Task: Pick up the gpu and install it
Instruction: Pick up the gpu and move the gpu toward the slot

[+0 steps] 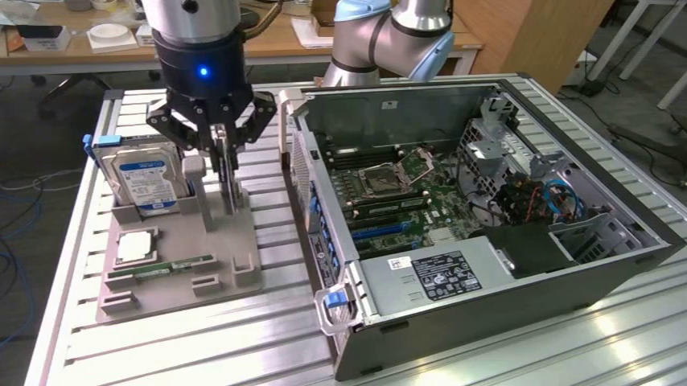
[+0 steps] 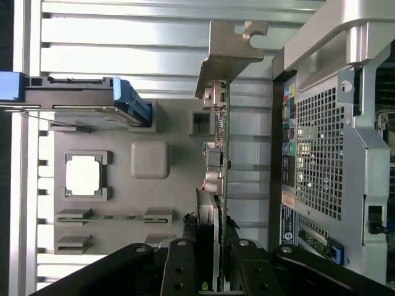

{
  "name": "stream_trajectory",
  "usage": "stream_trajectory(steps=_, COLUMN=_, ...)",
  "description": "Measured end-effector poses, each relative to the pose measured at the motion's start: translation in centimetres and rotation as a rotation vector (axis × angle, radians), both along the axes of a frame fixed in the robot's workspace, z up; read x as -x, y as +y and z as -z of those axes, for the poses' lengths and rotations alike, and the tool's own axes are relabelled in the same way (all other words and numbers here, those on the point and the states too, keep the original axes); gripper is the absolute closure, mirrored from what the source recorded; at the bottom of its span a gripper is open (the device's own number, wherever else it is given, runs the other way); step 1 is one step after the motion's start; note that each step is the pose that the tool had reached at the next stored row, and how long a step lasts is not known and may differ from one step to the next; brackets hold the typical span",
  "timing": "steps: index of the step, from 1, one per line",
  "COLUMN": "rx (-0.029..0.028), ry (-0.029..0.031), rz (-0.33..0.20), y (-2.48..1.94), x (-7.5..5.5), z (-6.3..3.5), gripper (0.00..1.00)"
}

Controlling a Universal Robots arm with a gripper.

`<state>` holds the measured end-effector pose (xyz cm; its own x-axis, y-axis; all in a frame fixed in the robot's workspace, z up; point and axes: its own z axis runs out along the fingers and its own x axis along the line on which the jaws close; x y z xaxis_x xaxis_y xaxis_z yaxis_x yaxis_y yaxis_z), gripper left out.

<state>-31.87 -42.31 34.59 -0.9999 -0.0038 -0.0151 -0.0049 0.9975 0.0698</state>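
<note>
Exterior view: the gripper [image 1: 220, 149] hangs straight down over a gray parts tray [image 1: 215, 283], and its black fingers are closed on the gpu [image 1: 230, 193]. The card stands upright on edge directly beneath the gripper, its lower end down at the tray. Just beside the gripper, on the exterior view's left, a hard drive [image 1: 145, 181] with a blue-and-white label stands in its own slot. Below the gripper and nearer the camera, a square processor chip [image 1: 137, 245] lies flat and a slim green memory stick [image 1: 177, 265] stands on its long edge in the tray. To the gripper's other side sits the open computer case [image 1: 612, 261], motherboard showing, on the slatted aluminium table [image 1: 161, 346]. From the wrist view, the gpu [image 2: 223, 154] is seen edge-on between the fingers [image 2: 182, 262], its silver bracket [image 2: 229, 49] at the far end from the gripper, and the case's perforated back panel [image 2: 321, 154] is close beside the card.
</note>
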Motion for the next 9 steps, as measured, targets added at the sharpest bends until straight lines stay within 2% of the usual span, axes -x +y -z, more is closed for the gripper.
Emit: stream_trajectory(steps=9, rx=0.0001, ry=0.0000, rz=0.000, y=0.00, x=0.0, z=-2.93, gripper=0.73)
